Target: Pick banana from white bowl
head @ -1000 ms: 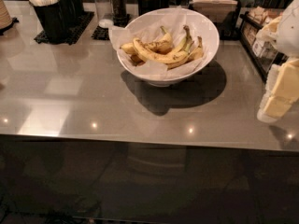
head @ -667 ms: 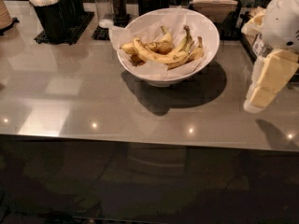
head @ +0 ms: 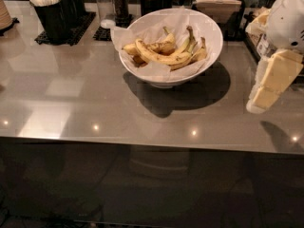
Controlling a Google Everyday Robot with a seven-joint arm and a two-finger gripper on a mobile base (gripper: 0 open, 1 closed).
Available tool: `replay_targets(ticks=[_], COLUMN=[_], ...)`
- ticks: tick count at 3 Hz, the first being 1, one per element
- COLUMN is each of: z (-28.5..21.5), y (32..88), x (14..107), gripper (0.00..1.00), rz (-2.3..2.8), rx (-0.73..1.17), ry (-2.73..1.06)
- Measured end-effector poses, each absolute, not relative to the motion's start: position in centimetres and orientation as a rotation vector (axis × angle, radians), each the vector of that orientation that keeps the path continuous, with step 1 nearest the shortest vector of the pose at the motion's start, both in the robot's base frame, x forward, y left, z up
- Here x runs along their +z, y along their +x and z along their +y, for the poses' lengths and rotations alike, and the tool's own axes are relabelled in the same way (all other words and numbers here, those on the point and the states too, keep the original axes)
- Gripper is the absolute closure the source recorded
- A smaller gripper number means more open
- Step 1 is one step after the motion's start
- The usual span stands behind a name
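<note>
Right, starting at the far left edge, a tan stack [head: 4, 13] of what may be cups pokes into view at the back of the grey glossy counter [head: 71, 99]. Next along, a black holder [head: 50, 18] packed with white utensils stands on a black ridged mat [head: 71, 30]. Just right of it are two shakers, one pale [head: 103, 6] and one dark [head: 119, 4], side by side at the back. Now the middle: the white bowl [head: 171, 79] sits on the counter, lined with crinkled white paper [head: 152, 25] that spills over its left rim. Inside it lies the banana [head: 159, 57], long and strongly curved, yellow with brown speckles, lying across the front of the pile. The shorter, browner bananas [head: 166, 45] are tucked behind it and touching it, their stems pointing up toward the back. The bowl throws a dark shadow [head: 190, 94] onto the counter in front and to its right. Behind the bowl's right side there is a brown box-like container [head: 218, 6]. Over at the far right, my white arm [head: 287, 23] comes down from the top corner. My gripper [head: 259, 103] hangs above the counter's right edge, well apart from the bowl and touching nothing. It is released, fully open.
</note>
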State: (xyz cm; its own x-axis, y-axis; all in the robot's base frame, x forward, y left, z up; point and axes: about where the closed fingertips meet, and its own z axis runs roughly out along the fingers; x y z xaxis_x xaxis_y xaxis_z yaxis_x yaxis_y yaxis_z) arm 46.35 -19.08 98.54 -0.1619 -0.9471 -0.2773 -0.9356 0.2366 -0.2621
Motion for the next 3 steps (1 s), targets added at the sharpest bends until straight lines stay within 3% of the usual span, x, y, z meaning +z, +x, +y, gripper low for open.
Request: replay_targets(ticks=[3], z=[-13.5], y=[53.2], x=[97.0], gripper=[0.00], rz=[2.042], rx=[0.251], ry=[-1.714])
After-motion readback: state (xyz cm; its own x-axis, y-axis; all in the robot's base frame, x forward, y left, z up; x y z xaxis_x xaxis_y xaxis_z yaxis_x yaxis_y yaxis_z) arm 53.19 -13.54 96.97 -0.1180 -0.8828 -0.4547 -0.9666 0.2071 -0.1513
